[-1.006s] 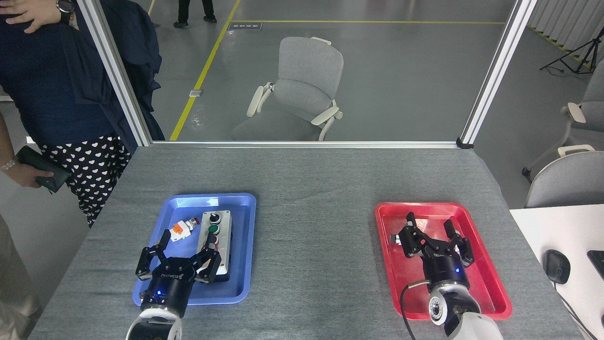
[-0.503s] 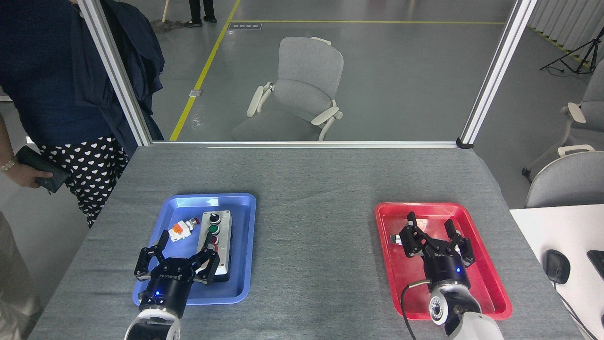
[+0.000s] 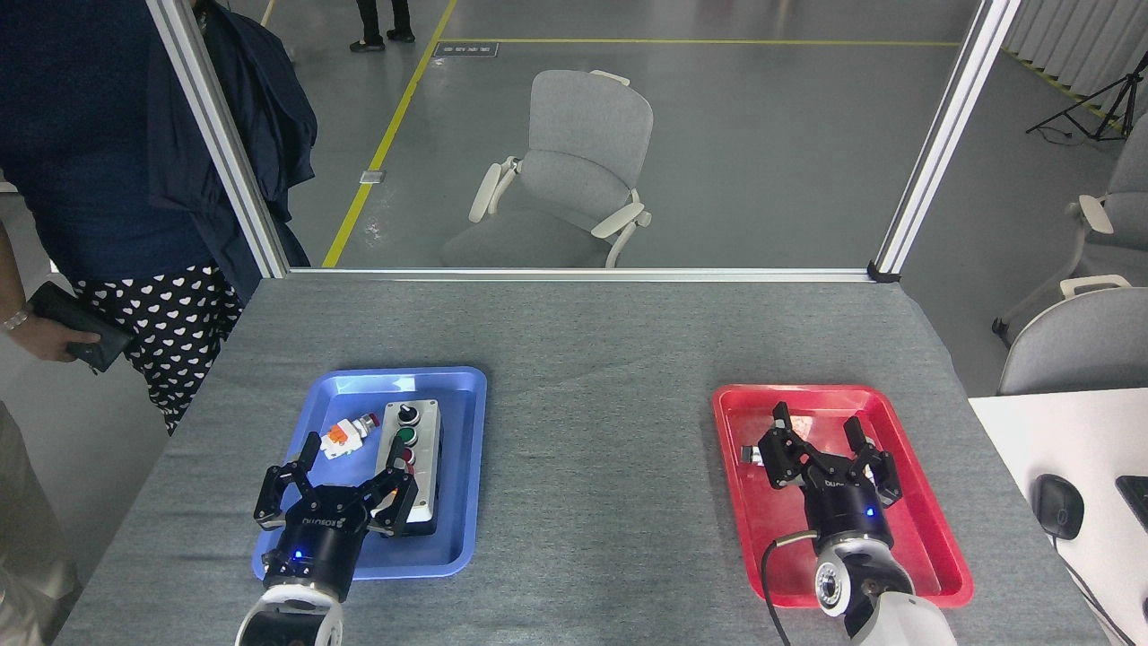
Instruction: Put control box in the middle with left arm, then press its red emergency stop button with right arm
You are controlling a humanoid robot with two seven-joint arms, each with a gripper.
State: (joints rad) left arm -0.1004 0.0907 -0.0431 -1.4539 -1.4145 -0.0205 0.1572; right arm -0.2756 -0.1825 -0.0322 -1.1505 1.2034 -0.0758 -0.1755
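Left claw (image 3: 336,484) fingers spread, over control box (image 3: 413,458) near end; right claw (image 3: 830,458) spread above red tray (image 3: 933,538).

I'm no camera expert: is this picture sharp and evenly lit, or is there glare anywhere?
Head view: sharp and evenly lit, soft shadows only; mild sheen on the blue tray and red tray; the control box buttons read clearly; the frame posts lean outward, suggesting wide-angle distortion.

The left tool (image 3: 336,480) is still over the control box (image 3: 413,458), fingers spread.
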